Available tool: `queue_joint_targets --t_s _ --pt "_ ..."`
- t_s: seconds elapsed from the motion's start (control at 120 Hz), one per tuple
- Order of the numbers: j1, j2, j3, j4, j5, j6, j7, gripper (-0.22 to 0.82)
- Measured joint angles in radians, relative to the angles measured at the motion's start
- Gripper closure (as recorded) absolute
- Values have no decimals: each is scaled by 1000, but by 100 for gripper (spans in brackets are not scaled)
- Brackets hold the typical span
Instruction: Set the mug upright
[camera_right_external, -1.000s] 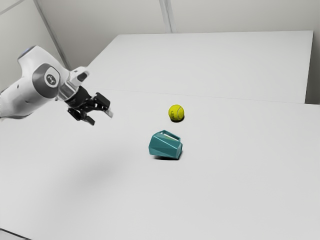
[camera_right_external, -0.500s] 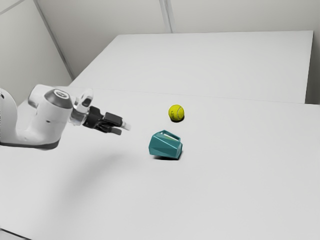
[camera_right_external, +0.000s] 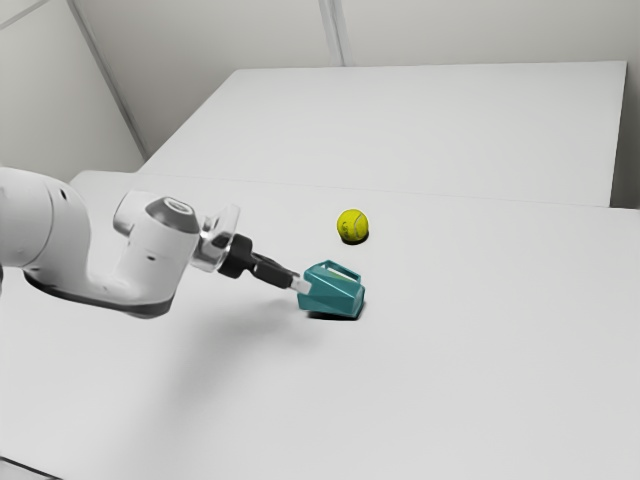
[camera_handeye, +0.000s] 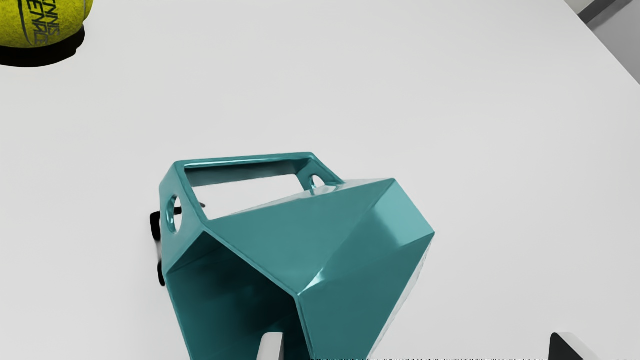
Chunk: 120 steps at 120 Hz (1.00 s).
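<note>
Exterior view: The robot arm (camera_right_external: 160, 250) has swung down and across from the exterior view's left, bringing its black gripper (camera_right_external: 301, 286) from open air to the near end of a teal mug (camera_right_external: 335, 292) in the last second. The mug lies on its side on the white tabletop (camera_right_external: 450, 390), in the same spot as a second ago, its handle (camera_right_external: 343, 267) uppermost. A yellow tennis ball (camera_right_external: 352, 225), also unmoved, sits on the mug's far side, apart from it. The change is one of reach alone; the mug is not upright.

Wrist view: The jaws stand wide open, with nothing gripped between them. One fingertip (camera_handeye: 271, 347) appears across the mug's dark mouth (camera_handeye: 235, 305), which faces the hand; the other is out beyond the mug's side, over bare tabletop. Whether either touches the mug cannot be told. The pose suggests an approach meant to straddle the mug's wall, one finger inside the rim and one outside. If so, closing there and turning the mouth upward would likely be called for, though a shallow hold on the slanted faces could slip or roll the mug.
</note>
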Motion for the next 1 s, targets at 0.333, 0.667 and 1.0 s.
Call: queue_joint_targets --t_s 0.333,0.667,1.0 --pt "-14 45 0 -3 -46 22 157 5" --pt "-49 89 0 10 -74 26 247 12" --pt "-51 91 1 35 -82 27 299 55"
